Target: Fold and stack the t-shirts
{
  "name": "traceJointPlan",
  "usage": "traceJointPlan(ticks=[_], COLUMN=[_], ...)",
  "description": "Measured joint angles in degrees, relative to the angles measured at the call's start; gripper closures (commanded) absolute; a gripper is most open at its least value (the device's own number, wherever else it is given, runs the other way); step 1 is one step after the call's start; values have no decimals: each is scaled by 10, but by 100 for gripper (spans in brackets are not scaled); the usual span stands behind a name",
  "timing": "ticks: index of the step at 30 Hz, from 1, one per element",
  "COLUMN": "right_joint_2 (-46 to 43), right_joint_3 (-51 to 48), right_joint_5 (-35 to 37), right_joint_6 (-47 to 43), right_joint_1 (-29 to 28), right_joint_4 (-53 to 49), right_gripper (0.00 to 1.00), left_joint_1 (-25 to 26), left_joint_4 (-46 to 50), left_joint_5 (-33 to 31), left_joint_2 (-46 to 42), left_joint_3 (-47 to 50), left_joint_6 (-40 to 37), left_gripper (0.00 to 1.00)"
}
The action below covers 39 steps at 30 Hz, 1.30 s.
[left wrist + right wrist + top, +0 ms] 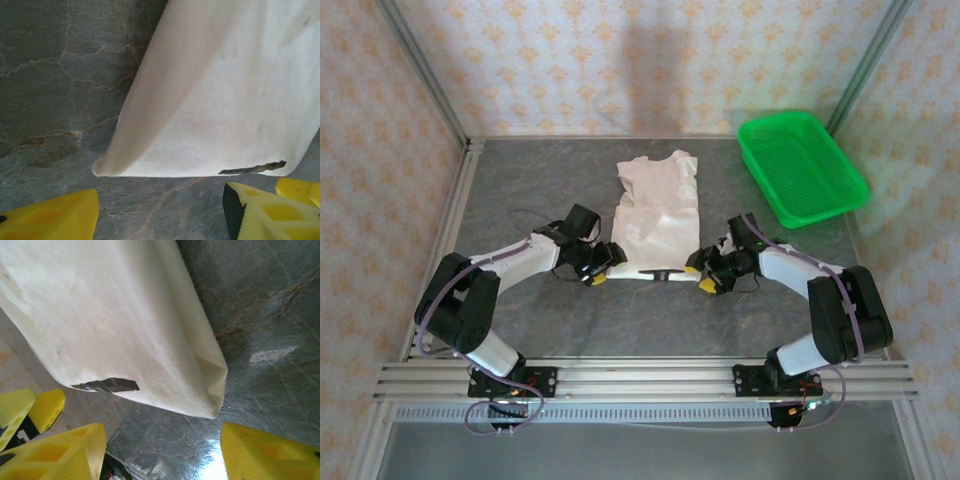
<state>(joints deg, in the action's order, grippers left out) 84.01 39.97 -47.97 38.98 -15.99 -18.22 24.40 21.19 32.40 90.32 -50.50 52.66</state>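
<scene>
Hands: two; left hand (600,271) and right hand (708,277) both wide, holding nothing.
T-shirt (658,212): one, centre of tabletop (520,190).
Basket (802,166): one, upper right.

Right gripper (162,460) low over grey marbled table (270,315), yellow fingers (65,455) spread wide. White t-shirt (110,315) lying on table, folded corner just ahead of gap, clear of both fingers. Black mark (107,385) near hem. Left gripper (32,407) at left edge, beside hem.

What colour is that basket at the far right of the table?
The basket is bright green all over. It shows best in the top external view.
</scene>
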Motion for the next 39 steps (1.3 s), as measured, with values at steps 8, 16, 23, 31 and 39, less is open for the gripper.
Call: traceJointPlan(ticks=[8,16,23,31,39], right_joint_2=[10,29,56,94,113], right_joint_3=[0,0,6,43,67], right_joint_5=[4,5,8,22,35], right_joint_6=[0,12,25,26,19], right_joint_1=[0,-2,-9,-9,-9], right_joint_4=[3,18,24,18,15], right_gripper=[38,41,53,75,93], left_joint_1=[9,11,11,15,31], left_joint_4=[-7,-38,-20,38,24], left_joint_5=[0,0,-3,-16,-38], left_joint_2=[22,47,64,94,120], left_joint_3=[5,12,-8,-53,-85], left_joint_6=[5,33,46,50,29], left_gripper=[36,42,48,64,97])
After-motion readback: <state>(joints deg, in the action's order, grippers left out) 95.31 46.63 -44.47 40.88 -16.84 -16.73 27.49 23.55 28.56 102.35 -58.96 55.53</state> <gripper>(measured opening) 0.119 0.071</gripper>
